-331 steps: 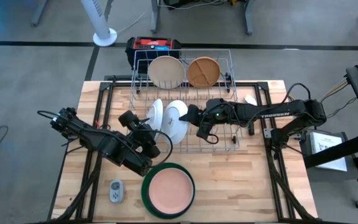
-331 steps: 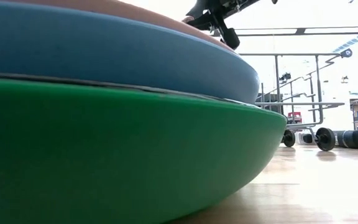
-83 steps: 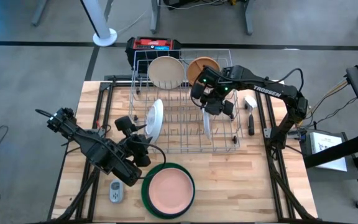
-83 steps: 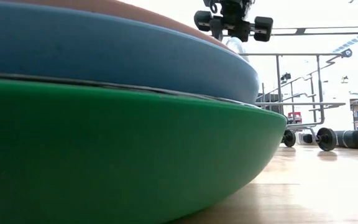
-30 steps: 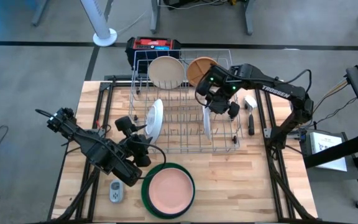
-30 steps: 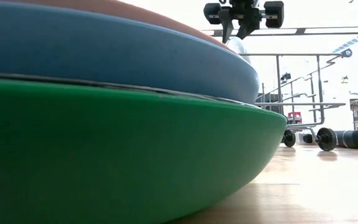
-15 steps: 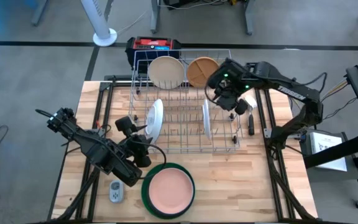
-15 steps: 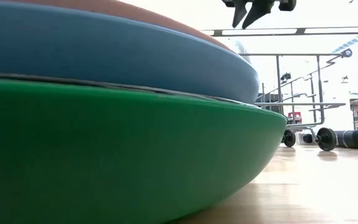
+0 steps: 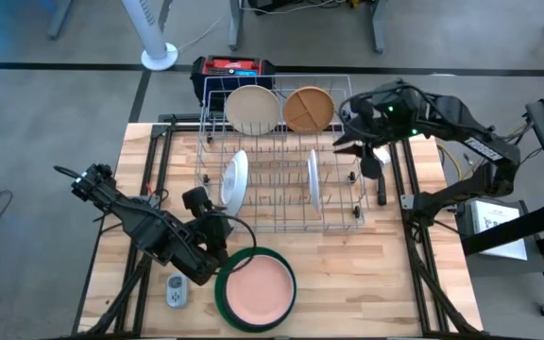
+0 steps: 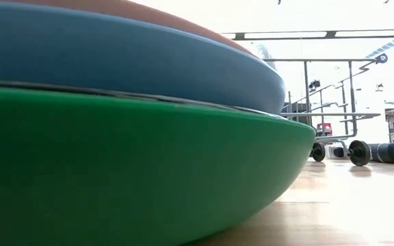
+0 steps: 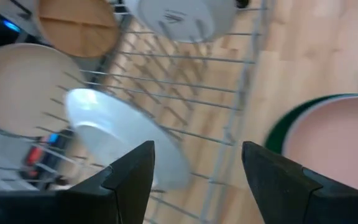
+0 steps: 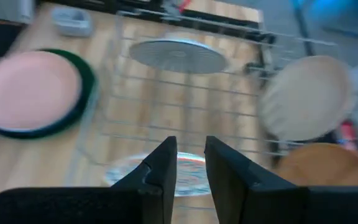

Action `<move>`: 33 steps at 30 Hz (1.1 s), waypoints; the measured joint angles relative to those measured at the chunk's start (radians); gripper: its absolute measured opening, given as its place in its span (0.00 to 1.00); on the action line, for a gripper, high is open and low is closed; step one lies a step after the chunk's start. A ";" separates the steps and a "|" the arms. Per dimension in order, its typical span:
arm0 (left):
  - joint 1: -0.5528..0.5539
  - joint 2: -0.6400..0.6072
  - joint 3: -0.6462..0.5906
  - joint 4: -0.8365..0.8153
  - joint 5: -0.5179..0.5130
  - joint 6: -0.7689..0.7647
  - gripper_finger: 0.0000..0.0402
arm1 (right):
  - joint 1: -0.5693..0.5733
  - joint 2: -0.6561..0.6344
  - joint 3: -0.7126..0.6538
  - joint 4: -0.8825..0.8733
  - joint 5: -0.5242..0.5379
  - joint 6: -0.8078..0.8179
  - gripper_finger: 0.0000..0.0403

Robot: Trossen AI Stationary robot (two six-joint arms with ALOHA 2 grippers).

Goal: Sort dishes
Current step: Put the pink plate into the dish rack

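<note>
Wooden tabletop [image 9: 348, 283], seen from above. Nearest, a pink plate [image 9: 256, 290] lies stacked in a large green dish [image 9: 223, 287]. Just beside it the left gripper [image 9: 213, 238] hovers, fingers spread wide and empty. Farther off, two white plates [image 9: 233, 178] [image 9: 314, 179] stand on edge in the wire rack [image 9: 281, 222]; cream [image 9: 253, 109] and tan [image 9: 309, 108] plates stand at its far end. The right gripper [image 9: 344, 142] hangs above the rack's far right corner, fingers narrowly parted, empty.

left gripper [image 9: 217, 229]: fingers parted, high | right gripper [image 9: 345, 142]: fingers nearly closed, empty
</note>
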 joint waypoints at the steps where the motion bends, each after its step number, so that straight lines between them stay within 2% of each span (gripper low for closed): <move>1: -0.003 0.006 0.000 0.014 0.016 0.000 0.58 | 0.016 0.000 -0.004 -0.014 -0.002 0.025 0.17; 7: -0.032 0.058 0.000 0.090 0.120 0.000 0.58 | 0.182 -0.007 -0.087 -0.042 -0.002 0.139 0.13; 13: -0.073 0.108 0.000 0.121 0.221 -0.042 0.58 | 0.366 -0.018 -0.225 0.090 0.014 0.271 0.10; 18: -0.133 0.153 0.000 0.134 0.227 -0.113 0.58 | 0.495 -0.017 -0.321 0.145 0.104 0.415 0.10; 26: -0.215 0.247 0.000 0.186 0.220 -0.239 0.58 | 0.667 -0.018 -0.479 0.240 0.192 0.629 0.10; 33: -0.242 0.333 0.000 0.190 0.231 -0.327 0.58 | 0.751 -0.018 -0.644 0.521 0.193 0.769 0.11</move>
